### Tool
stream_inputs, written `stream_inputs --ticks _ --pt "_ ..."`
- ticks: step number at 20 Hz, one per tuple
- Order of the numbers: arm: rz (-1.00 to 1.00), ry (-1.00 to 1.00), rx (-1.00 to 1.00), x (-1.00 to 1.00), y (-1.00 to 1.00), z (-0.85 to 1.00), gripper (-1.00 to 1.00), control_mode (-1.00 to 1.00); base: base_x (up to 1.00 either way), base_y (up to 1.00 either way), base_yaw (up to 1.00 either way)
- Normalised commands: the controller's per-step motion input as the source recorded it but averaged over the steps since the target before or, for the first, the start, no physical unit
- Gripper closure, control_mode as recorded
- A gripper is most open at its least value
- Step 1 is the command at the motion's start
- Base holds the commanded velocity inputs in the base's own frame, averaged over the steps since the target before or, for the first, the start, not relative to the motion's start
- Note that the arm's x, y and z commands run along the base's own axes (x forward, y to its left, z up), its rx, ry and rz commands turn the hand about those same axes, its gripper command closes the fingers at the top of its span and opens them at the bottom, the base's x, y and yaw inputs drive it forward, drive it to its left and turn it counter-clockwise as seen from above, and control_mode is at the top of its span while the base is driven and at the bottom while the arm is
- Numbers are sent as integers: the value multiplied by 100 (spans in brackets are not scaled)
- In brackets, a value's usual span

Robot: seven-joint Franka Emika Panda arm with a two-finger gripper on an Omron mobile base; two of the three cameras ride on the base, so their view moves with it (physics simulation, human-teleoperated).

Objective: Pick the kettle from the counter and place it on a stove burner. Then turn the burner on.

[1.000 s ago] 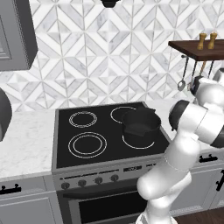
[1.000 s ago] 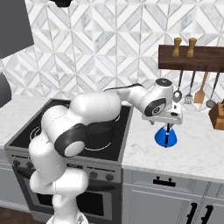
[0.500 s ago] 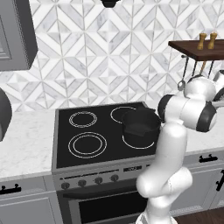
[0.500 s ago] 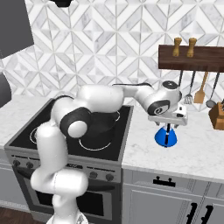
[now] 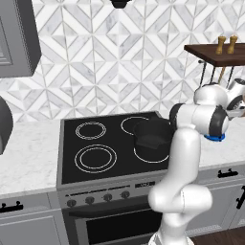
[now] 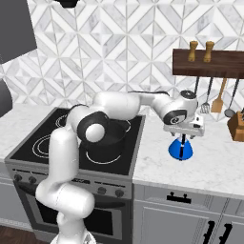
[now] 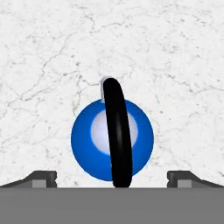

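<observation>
The bright-blue kettle (image 6: pixel 181 150) stands upright on the white counter (image 6: pixel 214 164), to the right of the stove (image 6: pixel 28 143). My gripper (image 6: pixel 184 137) hangs just above it, pointing straight down and open. In the hand view the kettle (image 7: pixel 87 140) lies between the two fingertips (image 7: pixel 41 177), and its dark handle (image 7: pixel 117 131) runs up the middle. A sliver of the kettle (image 5: pixel 214 138) peeks out behind my arm in the left base view. The large double-ringed stove burner (image 5: pixel 95 159) at the front left is bare.
A black pot (image 5: pixel 153 134) sits on the right side of the cooktop (image 5: pixel 72 167), between burner and kettle. Knobs (image 5: pixel 98 198) line the range front. A wooden shelf (image 6: pixel 209 64) with hanging utensils is above the kettle, and a knife block (image 6: pixel 237 125) stands at the far right.
My arm has rolled its elbow round and the hand has dropped slightly over the kettle. The kettle has stayed in place and the jaws have stayed open.
</observation>
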Motion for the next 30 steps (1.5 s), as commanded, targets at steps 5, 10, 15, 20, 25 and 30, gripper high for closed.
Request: stream_inputs --ticks 5,10,15,20,25,30 --pt "0 0 0 26 -9 -34 100 -100 0 0 0" --pt "0 0 0 16 0 -7 100 -100 0 0 0" --pt "0 0 0 0 0 2 100 -100 0 0 0" --pt "0 -13 0 -5 5 29 100 -100 0 0 0" --pt "0 -37 0 -40 38 83 100 -100 0 0 0" --pt "0 -43 0 -64 67 97 100 -100 0 0 0"
